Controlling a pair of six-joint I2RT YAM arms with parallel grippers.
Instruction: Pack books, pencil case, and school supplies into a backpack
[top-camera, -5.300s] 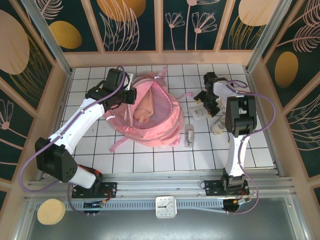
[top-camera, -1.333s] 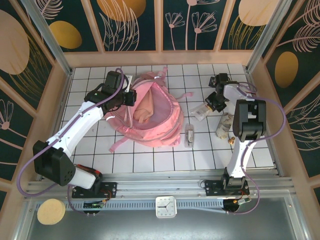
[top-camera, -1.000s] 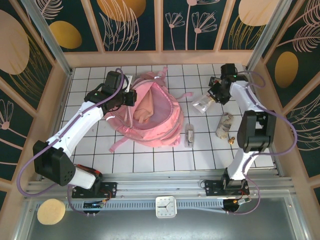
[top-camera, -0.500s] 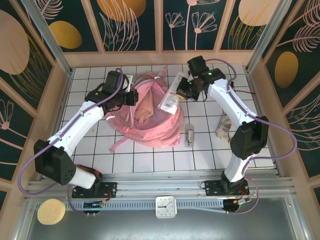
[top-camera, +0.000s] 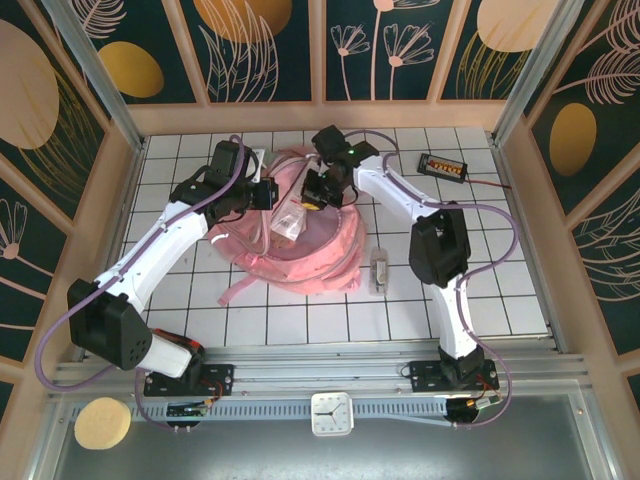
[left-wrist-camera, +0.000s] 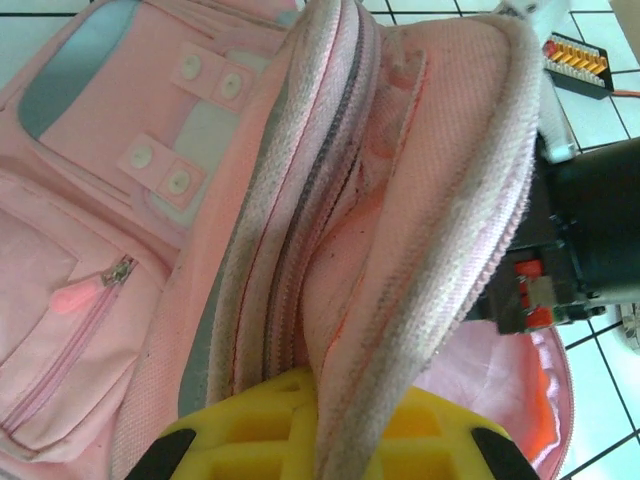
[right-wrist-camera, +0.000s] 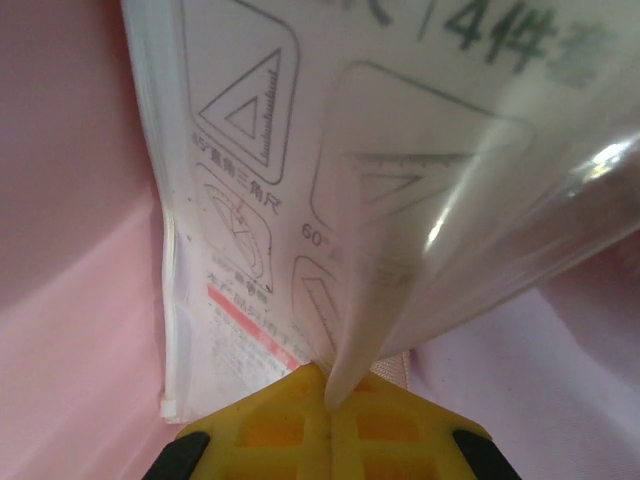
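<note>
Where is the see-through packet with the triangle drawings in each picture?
Top external: the packet is left of centre, at the mouth of the backpack, held by the right gripper.
Right wrist: the packet fills the upper middle, pinched at the bottom edge.
Left wrist: the backpack rim runs down the middle.
Shared landmark: the backpack's pink fabric.

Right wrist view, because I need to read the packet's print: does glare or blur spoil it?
Right wrist view: the packet shows sharp triangle diagrams at left, blurred characters at top, and a glare spot on its clear fold at right. Top external view: its print is too small to read.
</note>
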